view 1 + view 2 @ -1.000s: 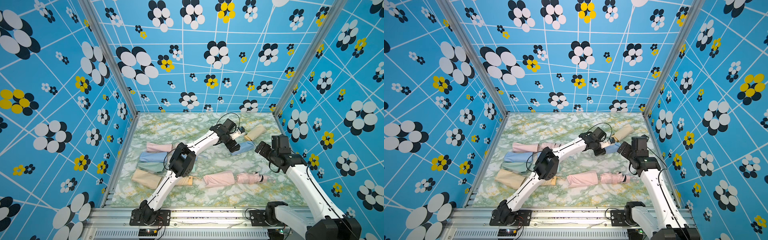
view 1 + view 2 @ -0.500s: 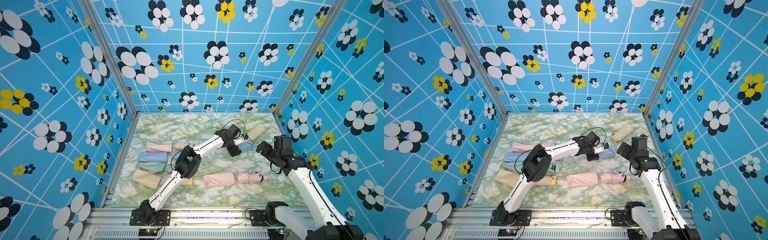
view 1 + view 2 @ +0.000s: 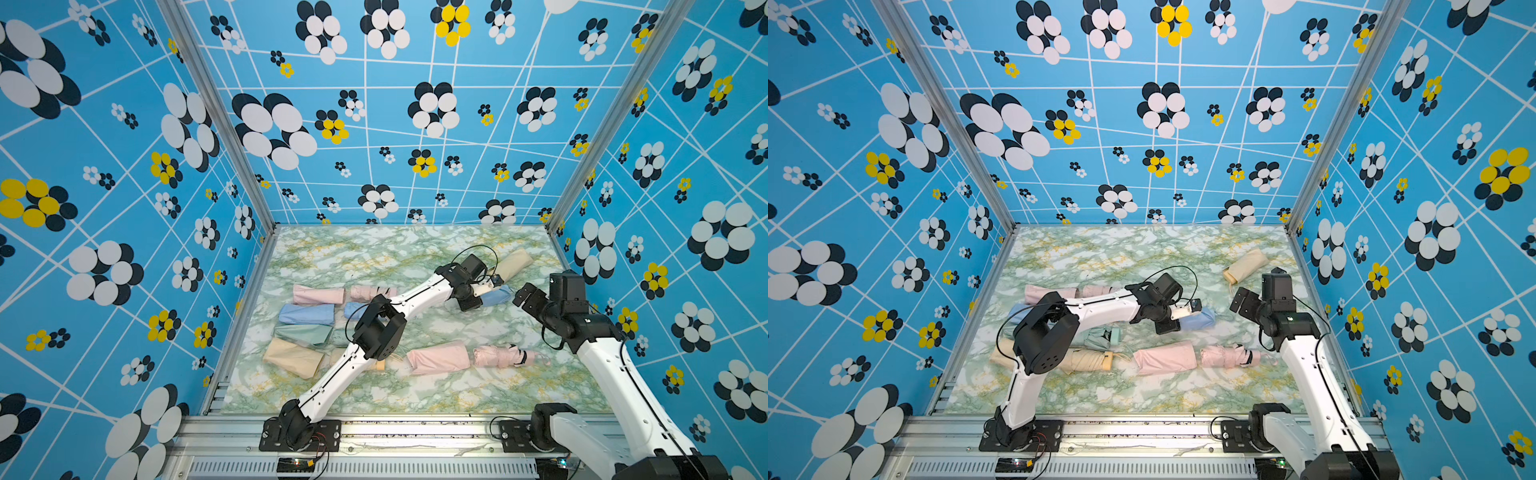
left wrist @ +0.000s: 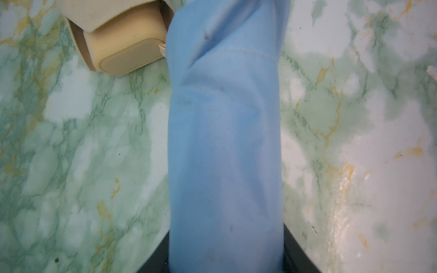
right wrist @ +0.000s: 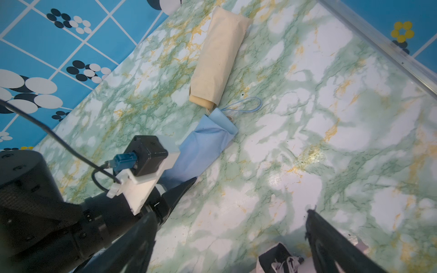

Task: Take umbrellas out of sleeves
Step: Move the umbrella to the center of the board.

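Blue sleeve (image 4: 224, 141) is clamped between the left jaws on the bench (image 4: 82, 153), beside a beige sleeve (image 5: 218, 59); the right jaws are held wide apart.

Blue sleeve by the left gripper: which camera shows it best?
Right wrist view: the blue sleeve lies nearly end to end, cord loop included. Left wrist view has it close but cropped at both ends. In both top views it is small, partly behind the left arm.

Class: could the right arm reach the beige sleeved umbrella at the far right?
Probably yes: the right gripper stands open close to the beige sleeve, with only bare table between.
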Robot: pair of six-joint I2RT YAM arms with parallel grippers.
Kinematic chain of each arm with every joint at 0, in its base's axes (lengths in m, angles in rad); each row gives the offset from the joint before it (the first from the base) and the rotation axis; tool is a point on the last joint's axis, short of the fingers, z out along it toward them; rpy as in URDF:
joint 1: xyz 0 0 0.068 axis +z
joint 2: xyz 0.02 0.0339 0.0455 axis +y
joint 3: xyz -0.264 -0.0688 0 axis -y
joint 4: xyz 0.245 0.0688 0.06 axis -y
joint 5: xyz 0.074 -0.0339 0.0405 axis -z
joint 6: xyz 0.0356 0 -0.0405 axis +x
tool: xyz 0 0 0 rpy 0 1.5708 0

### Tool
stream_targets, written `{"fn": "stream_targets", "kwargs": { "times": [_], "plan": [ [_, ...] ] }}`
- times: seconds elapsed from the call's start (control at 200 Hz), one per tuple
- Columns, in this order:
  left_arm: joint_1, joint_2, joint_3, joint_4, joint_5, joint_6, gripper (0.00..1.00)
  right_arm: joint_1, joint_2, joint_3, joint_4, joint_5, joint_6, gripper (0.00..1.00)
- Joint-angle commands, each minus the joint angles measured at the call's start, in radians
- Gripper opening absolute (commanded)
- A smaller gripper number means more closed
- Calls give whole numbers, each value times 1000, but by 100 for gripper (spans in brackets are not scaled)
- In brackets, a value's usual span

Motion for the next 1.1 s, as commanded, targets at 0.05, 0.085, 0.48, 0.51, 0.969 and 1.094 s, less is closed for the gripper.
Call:
{"fn": "stream_targets", "kwargs": {
  "times": [0.05, 0.085, 0.48, 0.51, 0.969, 1.094],
  "plan": [
    [-5, -164, -250, 59, 7, 28, 28, -8, -18, -5, -33, -10, -54, 99],
    [-4, -217, -339, 111, 7, 35, 27, -8, -18, -3, -34, -16, -69, 99],
    [26, -642, -987, 326, -20, 130, 17, -8, 52, 34, -51, -181, -223, 99],
    [29, -659, -1009, 319, -15, 126, 16, -8, 59, 31, -46, -200, -227, 99],
    [93, -734, -1170, 301, 83, 165, 28, -5, 161, -12, 13, -357, -227, 92],
    [98, -737, -1165, 307, 84, 164, 42, -1, 196, -17, 25, -357, -222, 89]
  ]
}}
